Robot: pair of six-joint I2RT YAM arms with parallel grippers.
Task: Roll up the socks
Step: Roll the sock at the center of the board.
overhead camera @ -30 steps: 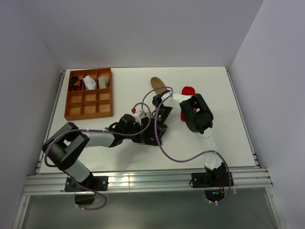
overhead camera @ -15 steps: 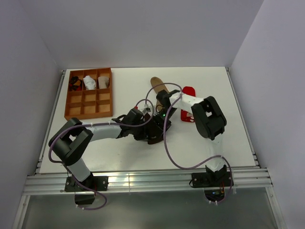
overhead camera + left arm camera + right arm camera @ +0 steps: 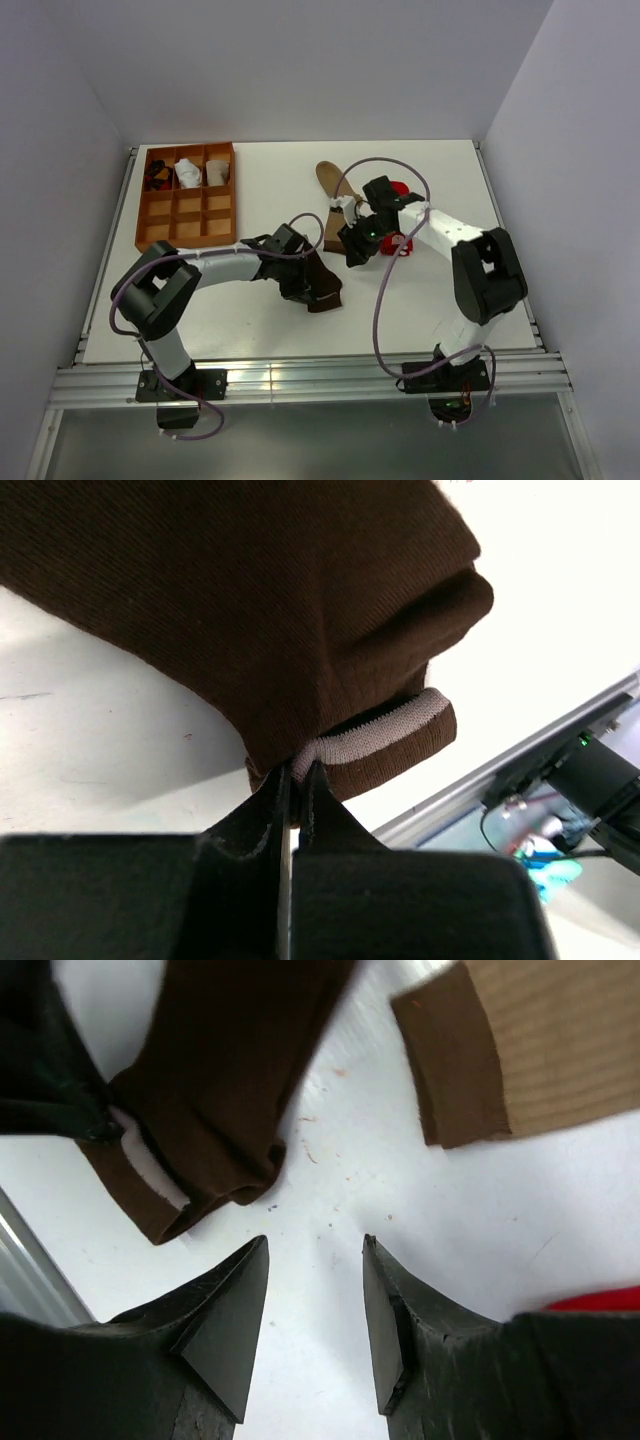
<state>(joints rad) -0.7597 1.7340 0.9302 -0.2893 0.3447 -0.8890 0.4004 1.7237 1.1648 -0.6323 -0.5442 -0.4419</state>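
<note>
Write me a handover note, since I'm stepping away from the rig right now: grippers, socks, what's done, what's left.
Left gripper: shut on the striped cuff of the dark brown sock, which lies bunched, not clearly rolled.
Right gripper: open and empty, hovering between that sock and the tan sock.
Tan sock lies flat; the red sock is beside it, mostly hidden.
Done: no sock is visibly rolled.
Left: probably finish the brown one, then roll tan and red.
</note>
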